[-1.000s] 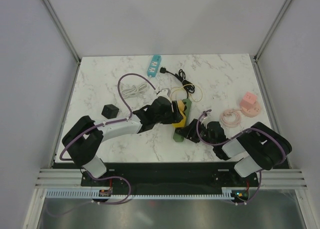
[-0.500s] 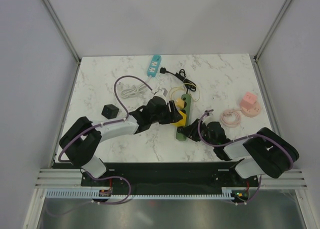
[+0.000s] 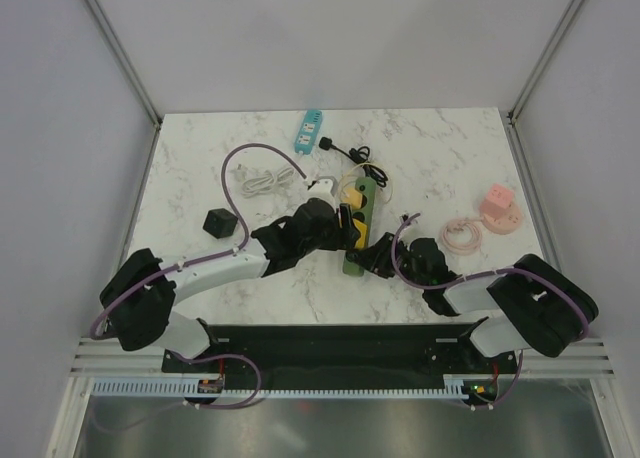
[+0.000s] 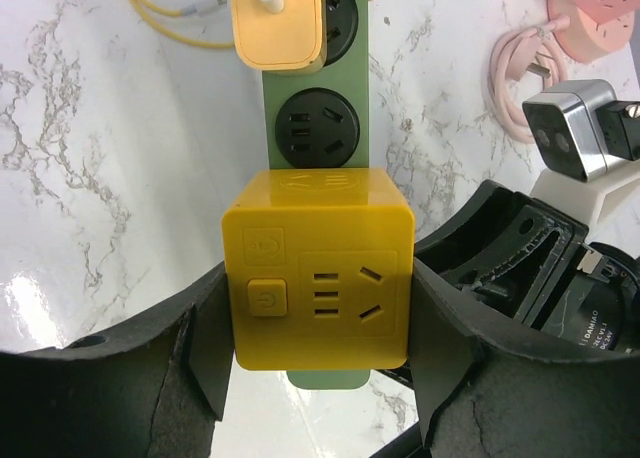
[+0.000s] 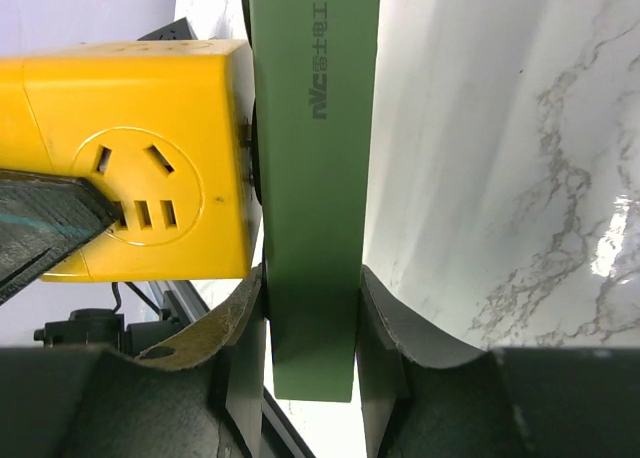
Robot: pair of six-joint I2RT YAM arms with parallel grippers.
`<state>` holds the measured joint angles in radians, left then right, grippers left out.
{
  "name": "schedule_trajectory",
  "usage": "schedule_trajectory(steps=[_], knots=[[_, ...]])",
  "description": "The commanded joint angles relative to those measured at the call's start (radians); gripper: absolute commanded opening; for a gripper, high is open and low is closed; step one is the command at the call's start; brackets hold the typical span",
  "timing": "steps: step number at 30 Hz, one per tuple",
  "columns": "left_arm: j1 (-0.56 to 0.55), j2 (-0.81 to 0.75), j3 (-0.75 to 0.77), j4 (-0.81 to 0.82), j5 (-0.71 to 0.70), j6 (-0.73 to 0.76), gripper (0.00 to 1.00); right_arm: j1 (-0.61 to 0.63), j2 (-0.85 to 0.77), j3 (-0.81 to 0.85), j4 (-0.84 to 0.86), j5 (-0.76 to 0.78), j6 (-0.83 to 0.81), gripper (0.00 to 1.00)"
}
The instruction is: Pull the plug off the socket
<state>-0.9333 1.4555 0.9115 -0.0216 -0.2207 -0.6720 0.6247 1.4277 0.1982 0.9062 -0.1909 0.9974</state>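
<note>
Clamping one yellow cube (image 4: 318,268), the left pincer (image 4: 320,353) holds it on one green strip (image 5: 315,128), whose end the right pincer (image 5: 312,350) grips. One pale charger (image 4: 277,23) is plugged in further along.

Cube plug (image 4: 318,268): solid yellow. Socket strip (image 5: 315,178): matte green, black outlets, dark lettering. Left fingers (image 4: 200,358): black. Surface (image 3: 450,148): white marble, grey veining. At 12 o'clock, teal strip (image 3: 308,130); at 3 o'clock, pink socket (image 3: 499,206) and pink cable (image 3: 460,236); at 9 o'clock, black cube (image 3: 219,221).
</note>
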Motion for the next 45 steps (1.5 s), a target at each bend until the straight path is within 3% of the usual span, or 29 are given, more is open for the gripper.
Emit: schedule_trajectory(steps=[1,2,4,7,10,11,13,16,18,21,28,29,31,32,33,35,37,39,40,42,45], knots=[[-0.001,-0.11,0.027,0.078,0.045,0.048,0.02,-0.028,0.022,0.003,-0.136,0.179,0.009,0.0],[0.051,-0.115,-0.029,0.179,0.184,0.011,0.02,-0.028,0.023,0.004,-0.136,0.185,0.006,0.0],[0.108,-0.129,-0.109,0.323,0.317,-0.144,0.02,-0.028,0.022,0.001,-0.133,0.185,0.009,0.0],[0.165,-0.13,-0.168,0.373,0.408,-0.23,0.02,-0.028,0.016,-0.006,-0.128,0.209,0.027,0.0],[0.14,-0.145,-0.104,0.225,0.304,-0.135,0.02,-0.028,0.01,0.001,-0.147,0.237,0.038,0.0],[0.073,-0.142,-0.071,0.139,0.115,-0.021,0.02,-0.028,0.008,0.003,-0.151,0.249,0.04,0.0],[0.013,-0.12,-0.014,-0.025,-0.038,0.089,0.02,-0.028,0.01,0.024,-0.188,0.264,0.035,0.0],[0.011,-0.093,0.027,-0.066,-0.059,0.172,0.02,-0.029,0.01,0.026,-0.191,0.275,0.037,0.0],[0.039,-0.115,0.012,-0.034,0.085,0.172,0.02,-0.028,0.01,0.039,-0.214,0.289,0.035,0.0],[0.146,-0.165,-0.118,0.206,0.39,0.021,0.02,-0.029,0.017,0.056,-0.233,0.318,0.032,0.0],[0.277,-0.184,-0.268,0.448,0.563,-0.237,0.02,-0.033,0.02,0.061,-0.239,0.323,0.033,0.0],[0.281,-0.184,-0.267,0.463,0.554,-0.238,0.02,-0.034,0.022,0.06,-0.239,0.323,0.033,0.0],[0.19,-0.207,-0.146,0.208,0.413,-0.131,0.02,-0.034,0.023,0.061,-0.24,0.323,0.033,0.0],[0.138,-0.205,-0.087,0.066,0.147,-0.001,0.02,-0.034,0.023,0.061,-0.24,0.323,0.032,0.0],[0.087,-0.199,-0.038,-0.089,0.026,0.055,0.02,-0.034,0.023,0.063,-0.243,0.323,0.032,0.0],[0.039,-0.187,0.029,-0.152,-0.078,0.12,0.02,-0.034,0.023,0.064,-0.245,0.323,0.03,0.0],[0.08,-0.22,-0.014,-0.088,-0.001,0.109,0.02,-0.034,0.025,0.067,-0.25,0.324,0.029,0.0],[0.134,-0.25,-0.13,0.054,0.261,0.031,0.02,-0.034,0.025,0.066,-0.25,0.327,0.03,0.0],[0.189,-0.259,-0.17,0.206,0.412,-0.06,0.02,-0.034,0.025,0.067,-0.247,0.326,0.032,0.0],[0.211,-0.267,-0.195,0.261,0.451,-0.103,0.02,-0.034,0.025,0.067,-0.247,0.326,0.032,0.0],[0.209,-0.279,-0.155,0.152,0.38,-0.067,0.02,-0.033,0.022,0.06,-0.234,0.321,0.024,0.0]])
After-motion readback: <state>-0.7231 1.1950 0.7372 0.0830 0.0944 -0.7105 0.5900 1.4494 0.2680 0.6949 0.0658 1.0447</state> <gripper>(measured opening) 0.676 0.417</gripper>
